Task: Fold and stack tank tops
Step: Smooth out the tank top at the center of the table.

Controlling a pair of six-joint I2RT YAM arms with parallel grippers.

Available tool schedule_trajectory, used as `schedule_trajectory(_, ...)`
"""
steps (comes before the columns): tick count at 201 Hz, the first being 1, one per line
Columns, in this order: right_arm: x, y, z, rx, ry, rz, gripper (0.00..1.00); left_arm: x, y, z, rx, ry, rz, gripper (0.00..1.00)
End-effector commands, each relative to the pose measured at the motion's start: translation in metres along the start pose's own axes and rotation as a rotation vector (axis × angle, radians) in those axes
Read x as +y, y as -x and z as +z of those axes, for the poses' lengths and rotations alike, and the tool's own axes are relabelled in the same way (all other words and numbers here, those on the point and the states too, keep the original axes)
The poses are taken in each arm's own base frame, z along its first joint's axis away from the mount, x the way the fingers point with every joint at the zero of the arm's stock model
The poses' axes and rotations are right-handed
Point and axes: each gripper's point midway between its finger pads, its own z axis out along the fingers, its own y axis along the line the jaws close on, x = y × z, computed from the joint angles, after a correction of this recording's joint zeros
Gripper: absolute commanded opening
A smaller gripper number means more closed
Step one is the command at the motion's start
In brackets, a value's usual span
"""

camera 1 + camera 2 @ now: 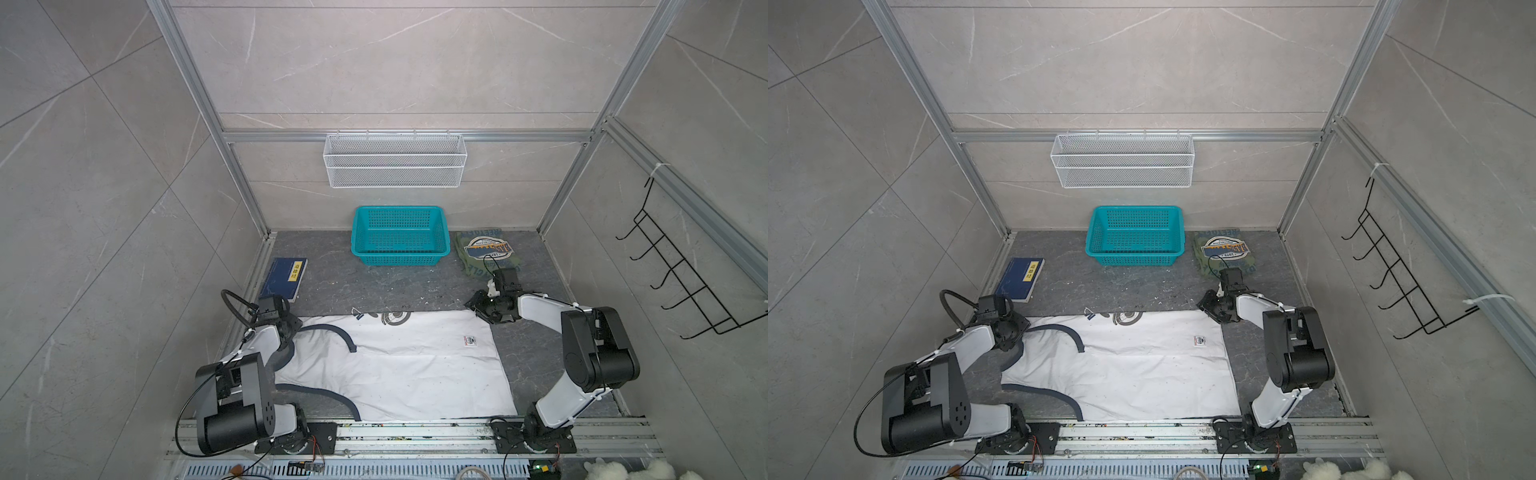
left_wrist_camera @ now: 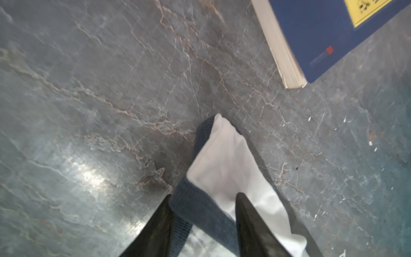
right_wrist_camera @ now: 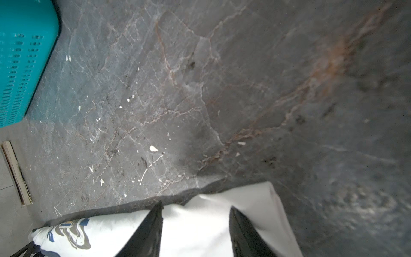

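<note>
The white tank top (image 1: 399, 365) lies flat, its strap end at the left gripper (image 2: 203, 194) and its hem corner at the right gripper (image 3: 195, 205). The 2 sets of jaws stand apart, clamping nothing. Best to lift straight up so no cloth drags. The grey marbled table (image 1: 374, 286) is scuffed; a teal basket (image 1: 397, 208) and the folded olive tank top (image 1: 486, 253) sit beyond the right gripper, a blue book (image 1: 284, 278) just past the left

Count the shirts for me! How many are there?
2. The white tank top lies spread out at the front. The green tank top sits folded at the back, beside the teal basket. None seems hidden.
</note>
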Motion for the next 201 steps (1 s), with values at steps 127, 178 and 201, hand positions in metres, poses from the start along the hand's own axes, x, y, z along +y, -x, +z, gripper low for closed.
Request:
schedule_trajectory(127,0.037,-0.036,-0.011,0.053,-0.082,-0.234,0.57,-0.124,-0.129,-0.031,0.195,-0.17,0.463,0.49)
schedule_trajectory(178,0.013,-0.034,0.014,0.094,-0.18,-0.186,0.57,-0.119,-0.14,0.006,0.223,-0.102,0.49,0.48)
schedule_trajectory(201,0.004,-0.024,0.026,0.103,-0.201,-0.153,0.57,-0.124,-0.143,0.017,0.231,-0.1,0.493,0.48)
